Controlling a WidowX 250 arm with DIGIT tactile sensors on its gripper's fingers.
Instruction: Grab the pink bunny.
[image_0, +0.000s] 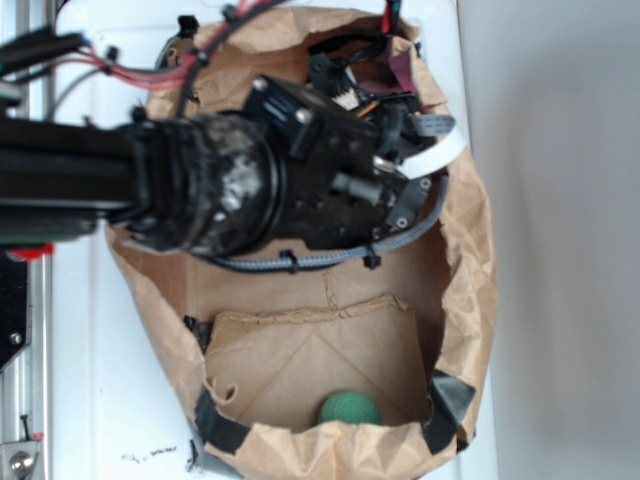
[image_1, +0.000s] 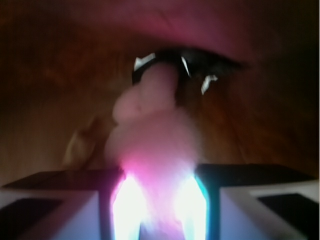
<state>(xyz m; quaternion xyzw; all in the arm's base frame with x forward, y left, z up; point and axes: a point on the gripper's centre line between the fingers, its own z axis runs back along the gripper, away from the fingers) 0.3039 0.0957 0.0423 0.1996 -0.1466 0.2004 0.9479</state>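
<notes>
Deep in the crumpled brown paper bag (image_0: 460, 250), black pincer (image_1: 159, 200) narrowed around small soft light-pink plush bunny (image_1: 155, 130) between its 2 pads: light, squashy, likely best squeezed mid-body, not ears.

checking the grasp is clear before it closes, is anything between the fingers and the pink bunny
Nothing visible. In the wrist view the pink bunny sits right at the gripper, its lower body already between the fingers, with no other object in the gap.

A pale pink bunny (image_1: 152, 125), a brown paper bag (image_0: 470, 250) with black tape, a green ball (image_0: 349, 408) and a white table (image_0: 110, 380).
</notes>
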